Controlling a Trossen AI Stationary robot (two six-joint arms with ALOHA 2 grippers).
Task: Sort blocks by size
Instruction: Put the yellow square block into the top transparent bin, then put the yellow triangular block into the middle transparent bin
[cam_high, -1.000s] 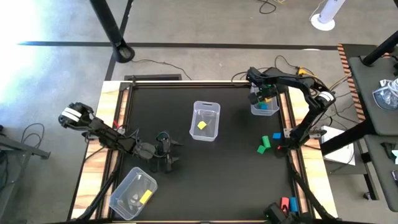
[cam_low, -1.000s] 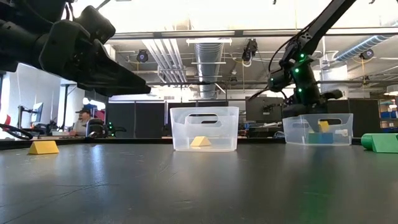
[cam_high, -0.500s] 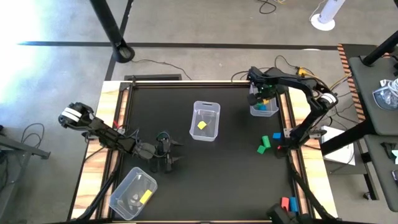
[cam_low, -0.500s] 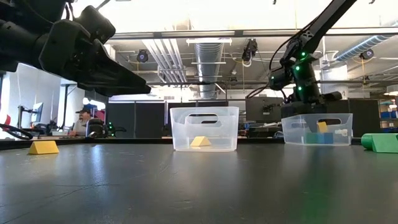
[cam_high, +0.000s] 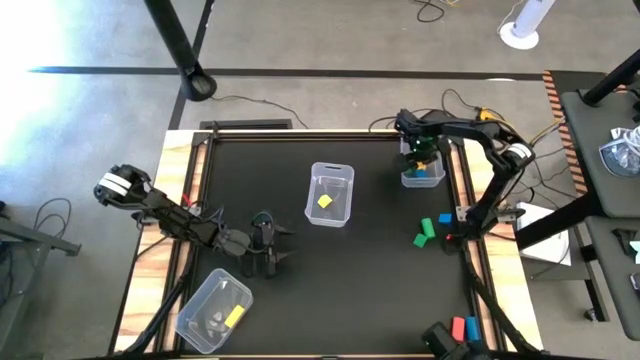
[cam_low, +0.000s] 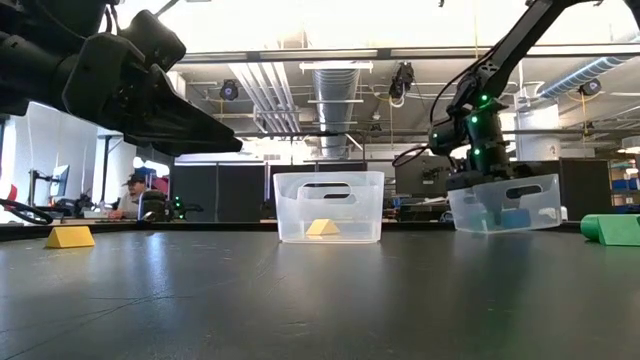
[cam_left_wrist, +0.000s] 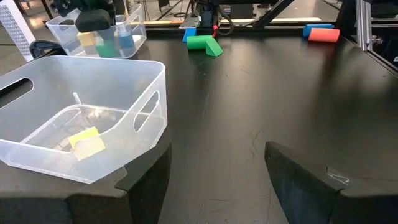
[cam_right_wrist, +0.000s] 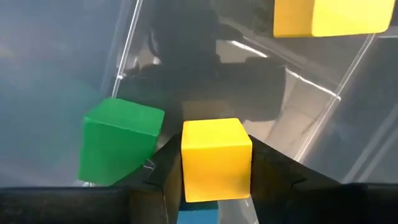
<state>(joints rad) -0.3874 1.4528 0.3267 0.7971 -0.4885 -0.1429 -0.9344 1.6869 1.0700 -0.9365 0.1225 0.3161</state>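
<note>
At desk's far right corner: right pincer (cam_high: 420, 158) down inside tilted bin (cam_low: 503, 203), fingers closed on yellow cube (cam_right_wrist: 216, 158), green block (cam_right_wrist: 119, 141) just beside. Left pincer (cam_left_wrist: 214, 171) parted, empty, near the middle bin (cam_left_wrist: 81, 134).

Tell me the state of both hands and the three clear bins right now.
Left hand: open, empty, above the table.
Right hand: inside the far right bin, shut on a yellow cube.
Far right bin: tilted, one end raised.
Middle bin: upright, yellow block inside.
Near left bin: open side up, yellow bar inside.
</note>
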